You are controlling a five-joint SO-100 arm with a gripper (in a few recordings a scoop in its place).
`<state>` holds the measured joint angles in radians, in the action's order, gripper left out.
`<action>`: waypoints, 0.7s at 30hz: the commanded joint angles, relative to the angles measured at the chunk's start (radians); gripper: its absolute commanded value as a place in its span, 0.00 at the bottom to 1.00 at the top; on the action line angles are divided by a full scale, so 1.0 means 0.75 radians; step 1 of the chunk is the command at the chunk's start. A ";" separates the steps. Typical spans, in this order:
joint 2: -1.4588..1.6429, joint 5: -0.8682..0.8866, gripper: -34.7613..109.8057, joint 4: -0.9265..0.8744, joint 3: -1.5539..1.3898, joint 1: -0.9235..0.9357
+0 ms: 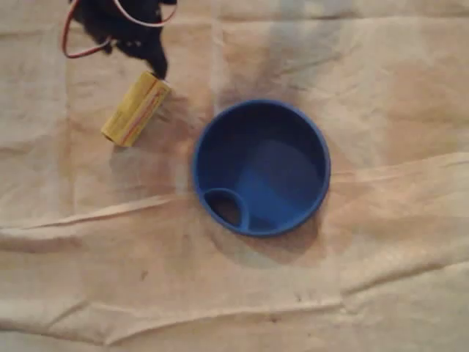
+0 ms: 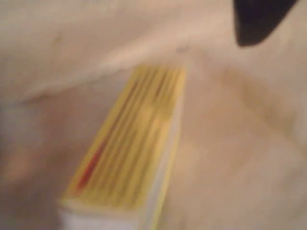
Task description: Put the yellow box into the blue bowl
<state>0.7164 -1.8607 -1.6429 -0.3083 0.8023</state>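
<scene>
1. Yellow box (image 1: 135, 108) and end effector (image 1: 155, 67) meet at the box's upper-right end in the overhead view. A single dark tip sits at that end, touching it or just above it; I cannot tell which. I also cannot tell whether the fingers are apart or together, since just one tip can be made out there.
2. In the wrist view one dark fingertip (image 2: 259, 21) juts in at the top right corner, cut by the edge and apart from the box.
3. The dark arm (image 1: 121, 26) behind the tip is cut off by the top edge of the overhead view, with a red cable (image 1: 64, 37) looping at its left.
4. The box lies flat and aslant on the cloth (image 1: 381, 279), running from lower left to upper right in the overhead view. It is outside the blue bowl (image 1: 260, 110), up and to the left of it, near but not touching.
5. The wrist view is badly blurred. The box shows a striped yellow face, a reddish smear low on the left and a pale side. Its near end runs off the bottom edge, and any print is unreadable.
6. The bowl stands upright with its blue bottom showing. A loop-shaped handle (image 1: 227, 207) sits at its lower-left rim.
7. The beige cloth is wrinkled, with long folds across the lower half and darker patches around the bowl.
</scene>
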 commanded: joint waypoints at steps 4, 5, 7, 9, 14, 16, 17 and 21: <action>-0.061 0.004 0.45 0.094 0.067 0.006; -0.070 0.004 0.45 0.102 0.067 0.002; -0.078 0.006 0.45 0.104 0.067 -0.002; -0.078 0.006 0.45 0.096 0.055 -0.004; -0.086 0.006 0.45 0.115 0.049 -0.004; -0.117 0.006 0.45 0.115 0.055 -0.004; -0.133 0.006 0.45 0.115 0.067 -0.004; -0.174 0.006 0.45 0.115 0.067 -0.004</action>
<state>0.5599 -1.8607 -1.5769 -0.3068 0.8023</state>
